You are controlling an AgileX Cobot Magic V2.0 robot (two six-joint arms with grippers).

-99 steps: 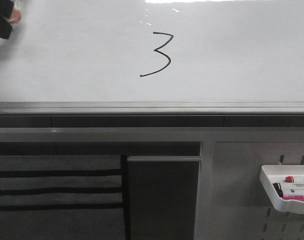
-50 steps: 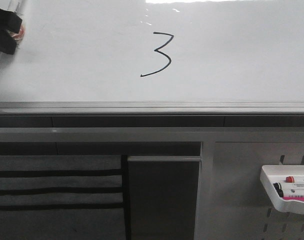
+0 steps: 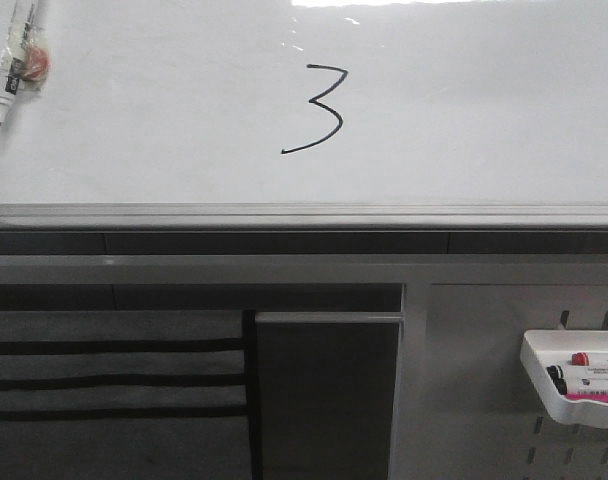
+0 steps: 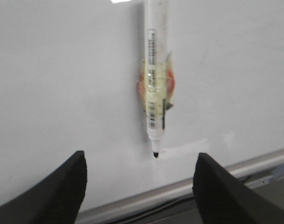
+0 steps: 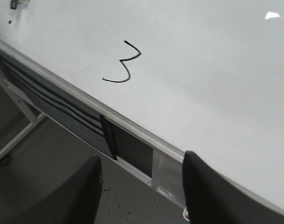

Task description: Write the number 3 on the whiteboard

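Note:
A black hand-drawn number 3 (image 3: 319, 108) stands on the whiteboard (image 3: 464, 110); it also shows in the right wrist view (image 5: 123, 63). A white marker (image 3: 14, 62) with a black tip and a red-and-yellow taped piece clings to the board at its left edge, uncapped. In the left wrist view the marker (image 4: 155, 79) is apart from my left gripper (image 4: 139, 179), which is open and empty, its fingers (image 4: 62, 191) wide apart below the tip. My right gripper (image 5: 142, 186) is open and empty, off the board over the floor. Neither gripper shows in the front view.
A grey metal rail (image 3: 304, 215) runs along the board's lower edge. Below it are dark slotted panels (image 3: 114, 380) and a grey perforated panel with a white marker tray (image 3: 576, 380) at the right holding markers.
My left gripper let go of the marker and drew back out of the front view at the left. The marker stays on the board. The 3 is unchanged.

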